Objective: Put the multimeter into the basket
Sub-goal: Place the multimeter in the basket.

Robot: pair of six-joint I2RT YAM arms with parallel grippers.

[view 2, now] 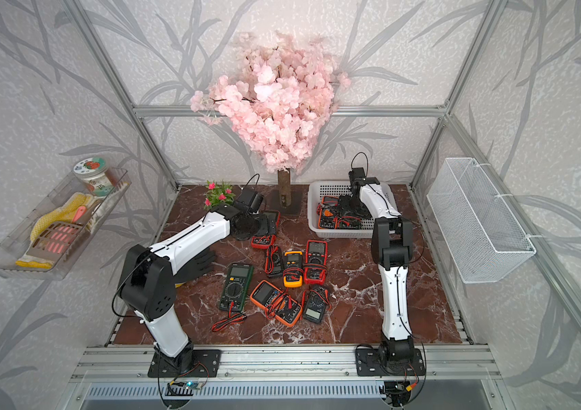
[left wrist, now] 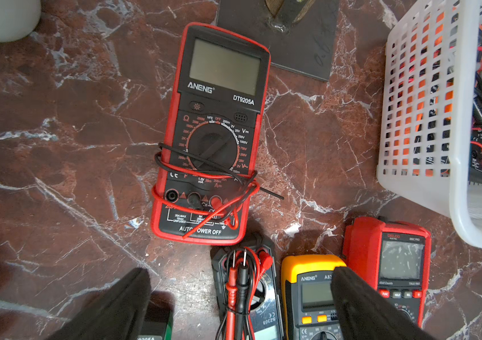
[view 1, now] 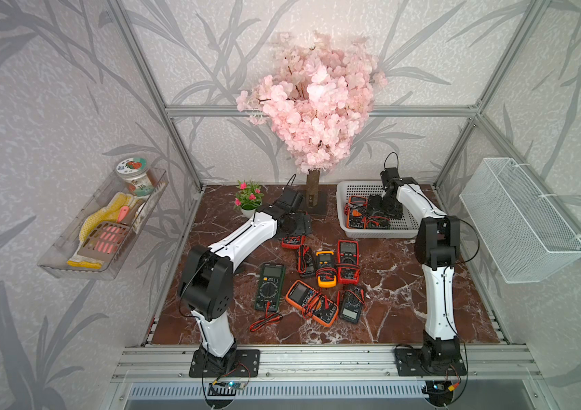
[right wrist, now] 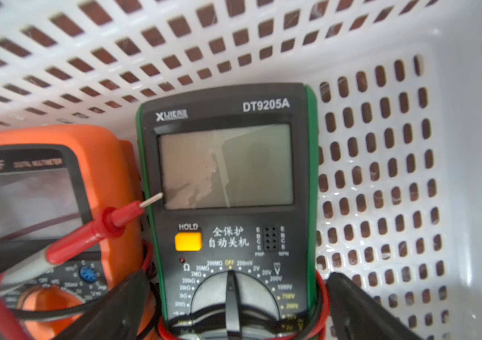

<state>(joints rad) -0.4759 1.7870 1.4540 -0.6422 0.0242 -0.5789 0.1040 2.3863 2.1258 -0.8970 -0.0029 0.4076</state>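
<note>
The red multimeter lies flat on the bench, long axis running straight ahead of the left gripper, whose jaws stand apart; the right gripper, also spread, straddles a green multimeter in the basket.

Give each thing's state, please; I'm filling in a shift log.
Basket: holds several multimeters.
Green multimeter: lying in the basket, dial at OFF, screen blank.
Right gripper: open, astride the green multimeter.
Left gripper: open, above the table.
Red multimeter: on the table, leads wrapped around it, screen blank.
</note>
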